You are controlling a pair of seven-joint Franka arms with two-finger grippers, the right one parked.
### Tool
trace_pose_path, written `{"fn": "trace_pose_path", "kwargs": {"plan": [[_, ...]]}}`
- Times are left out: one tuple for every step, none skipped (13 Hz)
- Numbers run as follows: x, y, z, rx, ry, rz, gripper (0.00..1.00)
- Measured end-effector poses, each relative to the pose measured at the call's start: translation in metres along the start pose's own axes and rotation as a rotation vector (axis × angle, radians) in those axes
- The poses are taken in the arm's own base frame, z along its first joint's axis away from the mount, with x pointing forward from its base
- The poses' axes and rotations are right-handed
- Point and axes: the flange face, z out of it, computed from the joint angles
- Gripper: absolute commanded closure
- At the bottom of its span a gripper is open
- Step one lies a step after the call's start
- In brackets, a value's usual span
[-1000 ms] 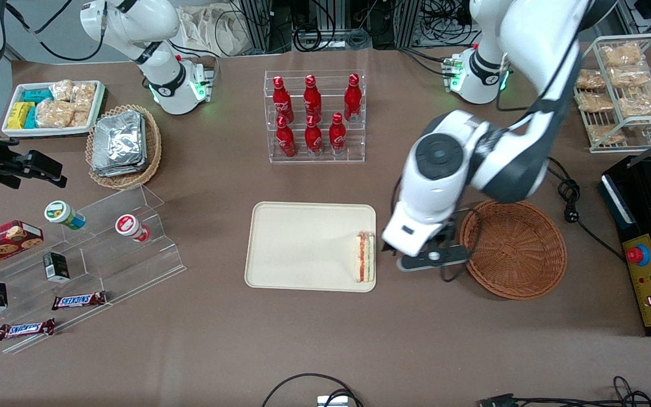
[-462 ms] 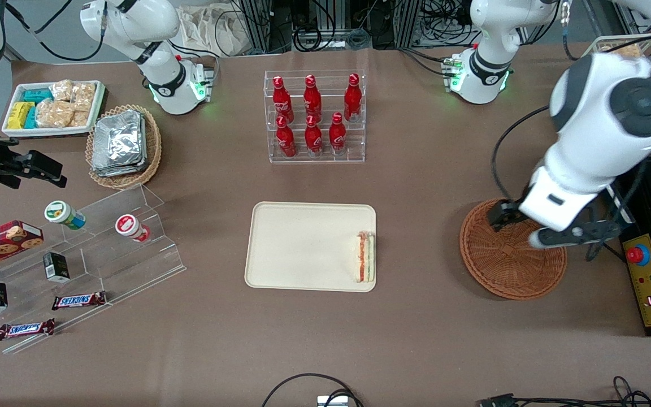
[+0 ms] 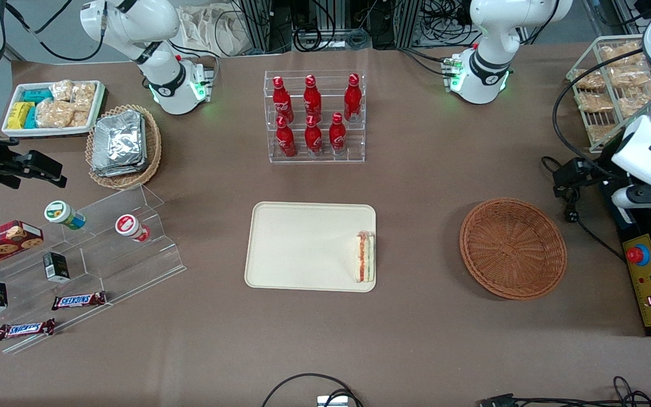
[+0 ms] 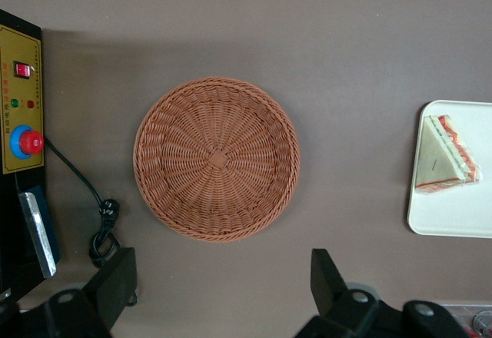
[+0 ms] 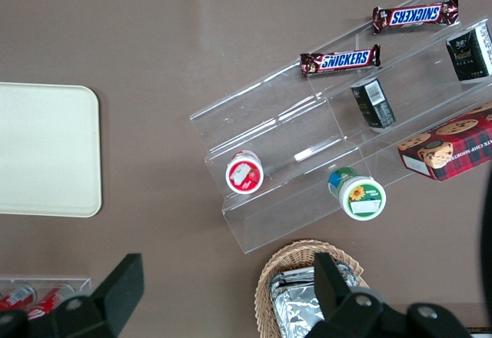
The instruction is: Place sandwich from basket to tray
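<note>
The sandwich (image 3: 365, 257) lies on the cream tray (image 3: 303, 246), against the rim nearest the basket, striped edge up. It also shows in the left wrist view (image 4: 448, 156), on the tray's corner (image 4: 453, 215). The reddish-brown basket (image 3: 512, 247) is empty and stands beside the tray toward the working arm's end; the wrist view shows it whole (image 4: 217, 159). My left gripper (image 3: 639, 198) hangs high at the working arm's end of the table, past the basket. Its fingers (image 4: 115, 276) are spread wide with nothing between them, so the gripper (image 4: 221, 292) is open.
A yellow control box (image 3: 650, 277) with a red button and a black cable (image 3: 571, 209) lie beside the basket. A wire rack of snacks (image 3: 613, 85) and a rack of red bottles (image 3: 314, 116) stand farther from the camera. An acrylic stand (image 3: 105, 243) is toward the parked arm's end.
My gripper has left the tray's edge, passed over the basket and risen to the working arm's end of the table. The sandwich stays on the tray.
</note>
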Motion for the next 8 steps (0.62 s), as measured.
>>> {"fn": "trace_pose_path", "kwargs": {"plan": [[0.000,0.005,0.003,0.000,-0.005,0.009,0.00],[0.000,0.008,0.006,0.001,-0.012,0.021,0.00],[0.001,0.009,0.010,0.005,-0.019,0.031,0.00],[0.002,0.008,0.014,0.012,-0.025,0.037,0.00],[0.003,0.007,0.017,0.015,-0.029,0.039,0.00],[0.004,0.006,0.018,0.016,-0.030,0.039,0.00],[0.004,0.004,0.018,0.017,-0.031,0.038,0.00],[0.004,0.003,0.018,0.017,-0.031,0.036,0.00]]}}
